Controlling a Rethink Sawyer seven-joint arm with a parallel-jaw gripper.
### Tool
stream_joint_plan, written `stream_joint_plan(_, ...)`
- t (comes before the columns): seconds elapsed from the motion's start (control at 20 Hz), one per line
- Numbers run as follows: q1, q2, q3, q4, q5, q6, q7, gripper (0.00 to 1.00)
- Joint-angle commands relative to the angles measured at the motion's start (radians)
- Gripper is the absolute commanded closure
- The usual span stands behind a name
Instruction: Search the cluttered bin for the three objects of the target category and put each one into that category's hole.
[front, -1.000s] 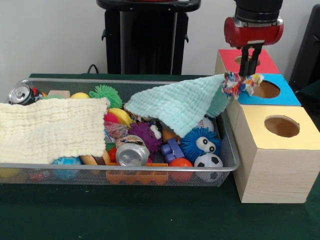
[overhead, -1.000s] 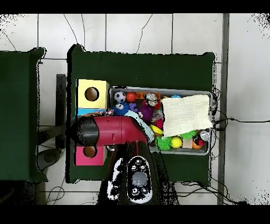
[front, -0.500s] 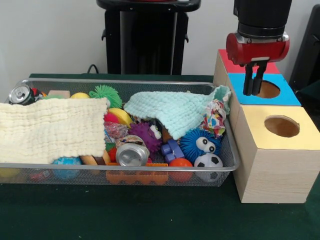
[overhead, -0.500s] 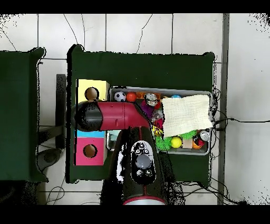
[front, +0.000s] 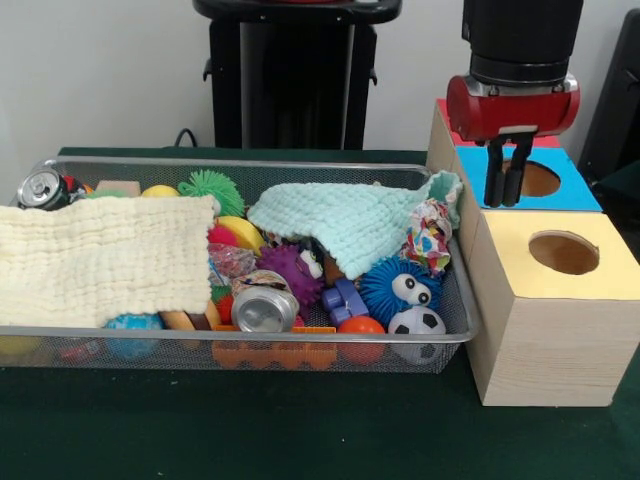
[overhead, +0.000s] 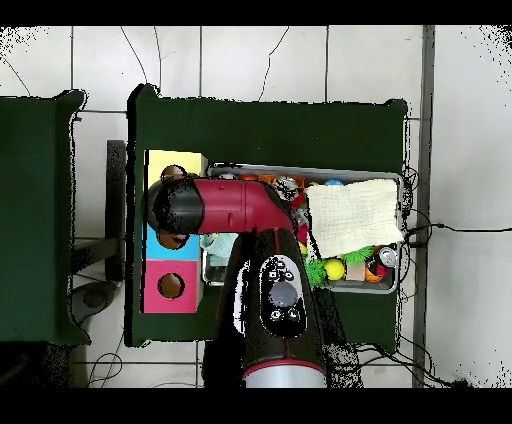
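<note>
The gripper (front: 508, 195) hangs over the blue box (front: 568, 190), beside its hole (front: 534, 179). Its jaws are pressed nearly together and pinch nothing. The multicoloured crinkled toy (front: 430, 235) lies inside the wire bin (front: 300, 352), against its right end beside the mint cloth (front: 355, 222), well apart from the jaws and not in any hole.

Blue box's hole (front: 534, 179) unobstructed below gripper (front: 503, 195)
</note>
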Motion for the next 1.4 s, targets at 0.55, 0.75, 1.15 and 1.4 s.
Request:
stream_joint_plan(0.55,-0.130,-0.142,0.134,0.316,-0.021,-0.113,0.034,1.00)
stream_joint_plan(0.75,-0.157,-0.157,0.144,0.361,-0.049,-0.160,0.040,1.00)
stream_joint_plan(1.15,-0.164,-0.165,0.138,0.375,-0.066,-0.192,0.066,0.00)
stream_joint_plan(1.4,-0.108,-0.171,0.066,0.366,-0.063,-0.196,0.132,0.00)
